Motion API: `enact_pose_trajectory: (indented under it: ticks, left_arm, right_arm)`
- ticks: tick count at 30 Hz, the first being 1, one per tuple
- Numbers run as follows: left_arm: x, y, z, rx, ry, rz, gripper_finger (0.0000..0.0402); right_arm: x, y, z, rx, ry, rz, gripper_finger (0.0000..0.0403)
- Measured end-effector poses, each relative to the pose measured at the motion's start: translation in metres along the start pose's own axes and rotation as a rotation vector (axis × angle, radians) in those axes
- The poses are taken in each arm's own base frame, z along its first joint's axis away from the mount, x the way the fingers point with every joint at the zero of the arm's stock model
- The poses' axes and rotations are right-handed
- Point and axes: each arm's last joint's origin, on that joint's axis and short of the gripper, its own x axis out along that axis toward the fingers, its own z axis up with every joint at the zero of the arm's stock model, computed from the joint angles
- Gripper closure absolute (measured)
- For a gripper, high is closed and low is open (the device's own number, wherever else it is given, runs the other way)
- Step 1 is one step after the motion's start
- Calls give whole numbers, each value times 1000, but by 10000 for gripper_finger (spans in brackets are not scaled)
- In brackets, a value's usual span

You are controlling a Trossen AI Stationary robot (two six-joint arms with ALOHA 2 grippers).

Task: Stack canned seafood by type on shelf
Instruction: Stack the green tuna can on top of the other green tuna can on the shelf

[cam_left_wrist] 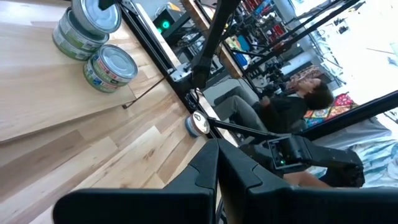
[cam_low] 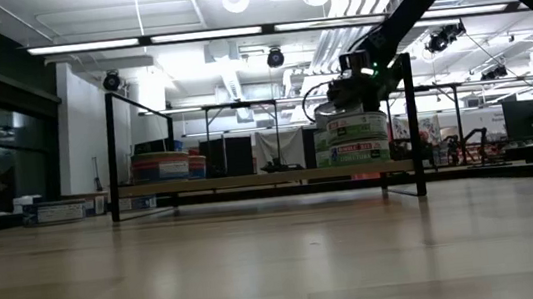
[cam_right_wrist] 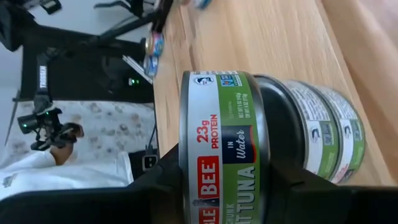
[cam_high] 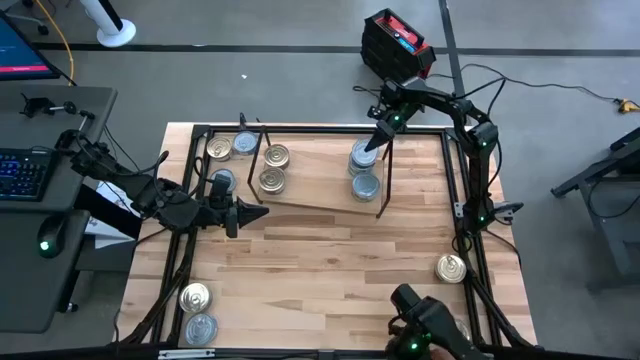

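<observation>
A pale wood counter [cam_high: 330,260] framed in black fills my overhead feed, in a workshop with grey floor and bright ceiling lights. Nearest me, at the front edge, sit a gold-lidded tin [cam_high: 195,297] and a silver-blue tin [cam_high: 201,327] at the left corner, and a lone gold tin [cam_high: 451,267] by the right rail. My left gripper [cam_high: 257,212] waits high over the counter's left side, just in front of the shelf, its fingers pressed together on nothing. Farther back lies the shelf [cam_high: 315,180], a light board between thin black brackets. Two gold tins [cam_high: 274,168] rest on its left part; beyond that end, on the counter, stand another gold tin [cam_high: 219,149] and a silver one [cam_high: 245,144]. On the shelf's right part my right gripper [cam_high: 372,146] is clamped around a green-labelled tin [cam_right_wrist: 224,152] at the stack [cam_low: 357,140], with another silver-blue can [cam_high: 365,186] just beside it. The held label reads "23g PROTEIN", "IN Water" and part of "BEE ... TUNA". Past the counter, a seated person [cam_left_wrist: 292,102] shows in the left wrist feed, and a keyboard [cam_high: 25,172] glows on a desk at left.
</observation>
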Motion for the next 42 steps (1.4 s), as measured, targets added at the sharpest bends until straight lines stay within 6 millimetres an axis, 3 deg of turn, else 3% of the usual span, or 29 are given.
enact_pose_trajectory:
  ticks: [3, 9, 13, 22, 30, 42]
  left_arm:
    - [0, 0, -1, -1, 18, -9, 402]
    - [0, -1, -2, -7, 53, -25, 402]
    - [0, -1, -2, 3, 53, -24, 402]
    - [0, 1, -3, 17, 61, -8, 402]
    - [0, 2, -3, 22, 64, -3, 401]
    - [0, 2, -3, 28, 64, -3, 402]
  right_arm:
    - [4, 4, 0, 21, 39, -45, 287]
    - [8, 2, 0, 27, 67, -93, 188]
    - [8, 2, 1, 26, 62, -91, 155]
    - [7, 1, 8, -69, 29, -107, 148]
    - [0, 21, 31, -157, 34, -271, 147]
    - [23, 31, 27, -158, 124, -277, 147]
